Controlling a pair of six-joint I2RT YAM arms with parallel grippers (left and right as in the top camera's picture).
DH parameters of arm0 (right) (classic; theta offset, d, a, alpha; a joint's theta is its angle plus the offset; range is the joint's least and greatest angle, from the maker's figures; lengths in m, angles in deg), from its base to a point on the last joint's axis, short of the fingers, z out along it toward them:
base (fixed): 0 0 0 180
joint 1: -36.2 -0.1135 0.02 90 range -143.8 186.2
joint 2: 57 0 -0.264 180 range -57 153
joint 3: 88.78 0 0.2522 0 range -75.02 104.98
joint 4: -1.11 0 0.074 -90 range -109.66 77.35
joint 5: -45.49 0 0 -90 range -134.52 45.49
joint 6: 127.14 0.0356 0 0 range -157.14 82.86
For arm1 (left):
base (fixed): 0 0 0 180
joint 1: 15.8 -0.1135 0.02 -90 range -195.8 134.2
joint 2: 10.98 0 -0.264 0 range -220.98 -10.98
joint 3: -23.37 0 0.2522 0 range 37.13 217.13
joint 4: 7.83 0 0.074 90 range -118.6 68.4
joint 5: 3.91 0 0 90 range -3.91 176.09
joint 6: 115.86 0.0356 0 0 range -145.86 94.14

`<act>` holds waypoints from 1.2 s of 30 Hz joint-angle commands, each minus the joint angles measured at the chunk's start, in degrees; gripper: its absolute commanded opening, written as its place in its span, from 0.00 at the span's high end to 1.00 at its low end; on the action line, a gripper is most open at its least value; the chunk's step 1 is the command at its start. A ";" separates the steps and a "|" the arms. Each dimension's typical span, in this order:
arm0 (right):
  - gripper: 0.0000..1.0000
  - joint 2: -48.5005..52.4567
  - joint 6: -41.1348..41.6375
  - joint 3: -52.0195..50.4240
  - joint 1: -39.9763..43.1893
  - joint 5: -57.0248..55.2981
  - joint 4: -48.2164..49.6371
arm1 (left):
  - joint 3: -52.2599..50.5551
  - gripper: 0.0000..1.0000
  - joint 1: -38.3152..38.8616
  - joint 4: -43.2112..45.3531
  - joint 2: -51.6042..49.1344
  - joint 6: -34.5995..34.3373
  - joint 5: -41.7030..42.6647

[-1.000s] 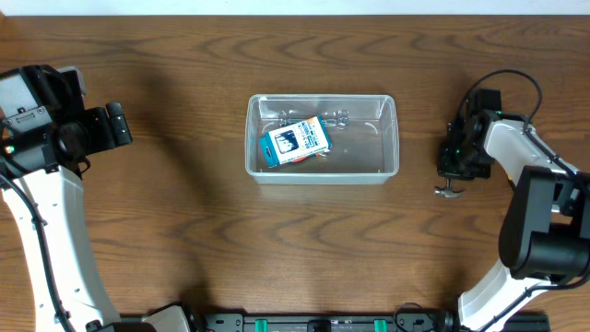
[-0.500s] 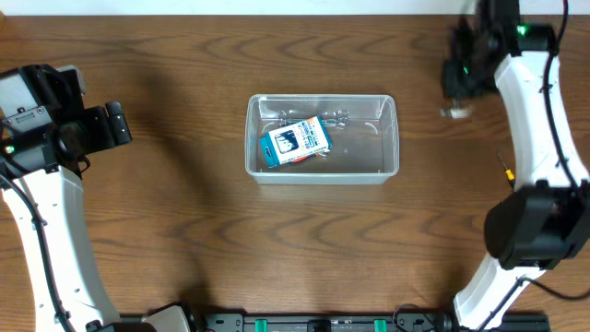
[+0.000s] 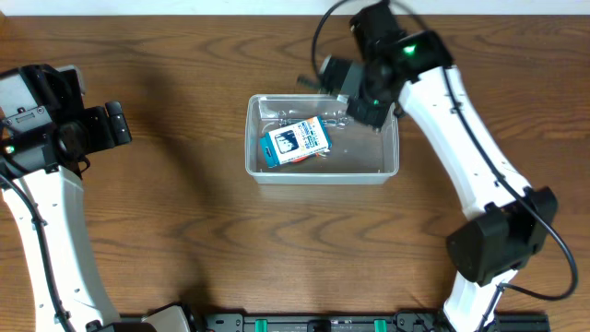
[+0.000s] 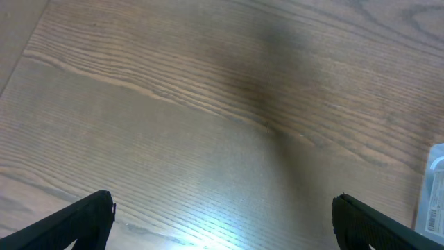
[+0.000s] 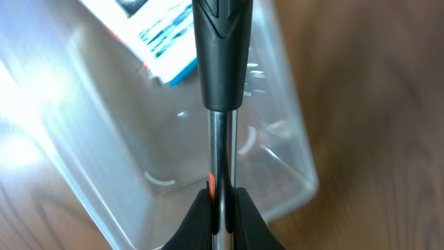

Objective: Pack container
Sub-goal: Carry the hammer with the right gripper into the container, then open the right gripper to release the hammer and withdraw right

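Pinching a black-handled tool (image 5: 220,55) by its smooth metal shaft, right gripper (image 5: 222,205) hangs over the container (image 3: 323,176), centred on the table (image 3: 184,240). Container likely light, thin-walled, slides easily; grip its rim. Meanwhile left gripper (image 4: 222,214) spread wide, empty.

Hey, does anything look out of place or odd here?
Nothing is spilled or damaged. The blue-and-white box lies askew in the container, and the right tool holds a hammer over it.

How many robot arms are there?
2. The left arm sits at the table's left side, away from the container, left claw open. The right arm reaches over the container's far rim, right claw gripping a black-handled tool.
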 commanded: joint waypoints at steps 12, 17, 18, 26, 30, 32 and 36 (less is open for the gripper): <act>0.85 4.83 -17.07 -17.79 -0.17 4.11 7.45 | 0.07 0.02 -0.24 -0.04 -0.22 -0.52 0.37; 0.80 4.81 -16.63 -17.92 -0.17 4.09 7.45 | 0.04 0.02 -0.24 -0.24 -0.22 -0.52 0.37; 0.75 4.81 -16.13 -17.92 -0.17 4.15 7.50 | 0.07 0.02 -0.24 -0.24 -0.22 -0.52 0.37; 0.70 0.98 -2.03 -11.72 -0.17 2.05 8.52 | 0.04 0.02 -0.24 -0.17 -0.22 -0.50 0.37; 0.44 -3.52 14.32 -2.43 1.27 -8.46 8.31 | 0.04 0.02 -0.24 0.02 -0.22 -0.50 0.37; 0.17 -5.88 21.18 2.32 3.61 -13.27 8.13 | 0.04 0.02 -0.24 0.11 -0.22 -0.50 0.37; 0.01 -9.84 30.77 8.50 11.63 -14.45 1.62 | 0.04 0.02 -0.24 0.15 -0.22 -0.50 0.37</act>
